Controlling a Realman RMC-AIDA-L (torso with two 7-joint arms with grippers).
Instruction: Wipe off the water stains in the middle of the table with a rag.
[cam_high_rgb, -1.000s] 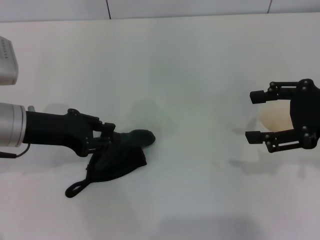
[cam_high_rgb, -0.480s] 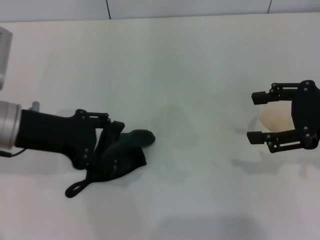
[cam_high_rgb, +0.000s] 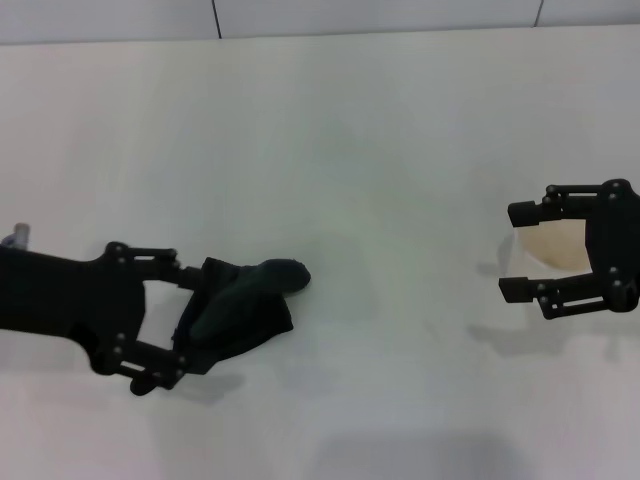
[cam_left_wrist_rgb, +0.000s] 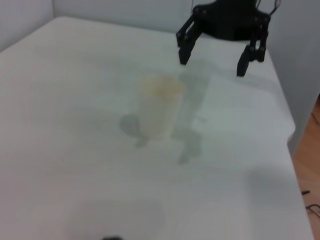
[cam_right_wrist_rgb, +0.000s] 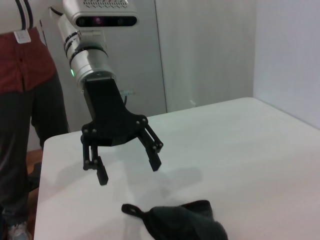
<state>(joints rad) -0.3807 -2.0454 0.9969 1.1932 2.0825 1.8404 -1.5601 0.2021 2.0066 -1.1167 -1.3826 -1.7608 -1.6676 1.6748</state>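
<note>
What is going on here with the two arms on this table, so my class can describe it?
A two-armed robot is working at a white table. Its left gripper hangs open just above a crumpled black rag that lies on the table, not gripped. The right gripper, also open, hovers over a pale paper cup on the robot's right and does not touch it. No orange-brown stain is clearly visible on the surface between them.
</note>
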